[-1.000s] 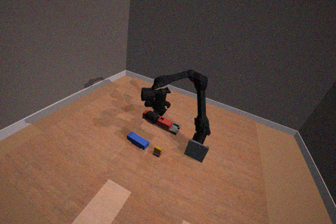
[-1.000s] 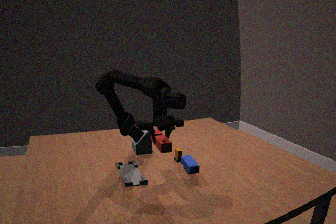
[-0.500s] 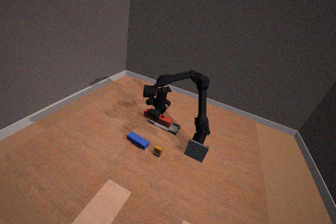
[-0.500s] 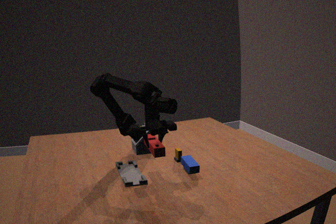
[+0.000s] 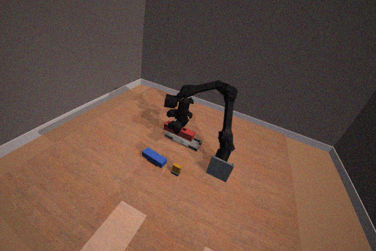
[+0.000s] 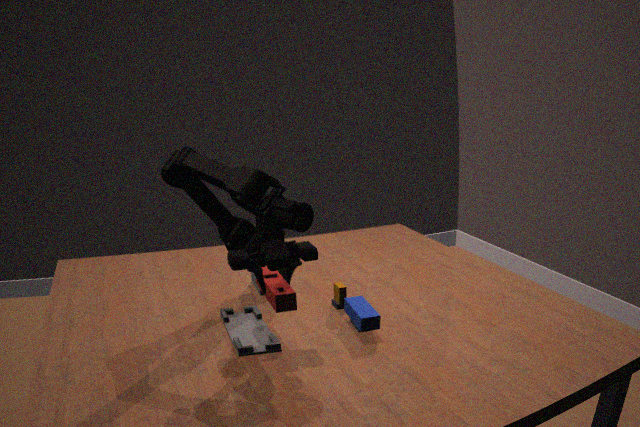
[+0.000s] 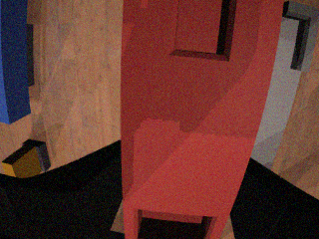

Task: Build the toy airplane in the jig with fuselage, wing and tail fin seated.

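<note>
Wooden worktop (image 6: 465,339) carries the grey cradle (image 6: 249,331); just above it, the tool (image 6: 272,277) pinches the red fuselage (image 6: 279,292) across its sides, probably a rigid, light block.

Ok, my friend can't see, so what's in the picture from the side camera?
A black robot arm holds a red toy airplane body block in its jaws, lifted above a wooden table. A flat grey cradle tray lies in front of it, and a small yellow block and a blue rectangular block sit to the right.
</note>
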You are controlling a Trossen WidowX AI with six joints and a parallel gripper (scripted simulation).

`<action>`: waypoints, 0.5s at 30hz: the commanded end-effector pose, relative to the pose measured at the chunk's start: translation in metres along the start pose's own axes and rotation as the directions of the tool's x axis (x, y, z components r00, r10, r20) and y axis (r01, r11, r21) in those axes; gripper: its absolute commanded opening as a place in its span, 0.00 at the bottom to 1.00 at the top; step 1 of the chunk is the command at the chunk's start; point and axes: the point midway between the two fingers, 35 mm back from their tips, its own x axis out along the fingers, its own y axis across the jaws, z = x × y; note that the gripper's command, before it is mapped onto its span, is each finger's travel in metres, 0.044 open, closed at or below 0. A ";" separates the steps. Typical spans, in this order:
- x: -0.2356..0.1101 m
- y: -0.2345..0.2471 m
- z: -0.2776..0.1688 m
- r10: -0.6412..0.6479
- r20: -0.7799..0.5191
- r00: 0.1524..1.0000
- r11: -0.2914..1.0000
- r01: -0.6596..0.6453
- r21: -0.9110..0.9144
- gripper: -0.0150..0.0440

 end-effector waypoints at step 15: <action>0.022 -0.054 -0.007 -0.022 0.007 1.000 0.999 0.022 -0.030 0.25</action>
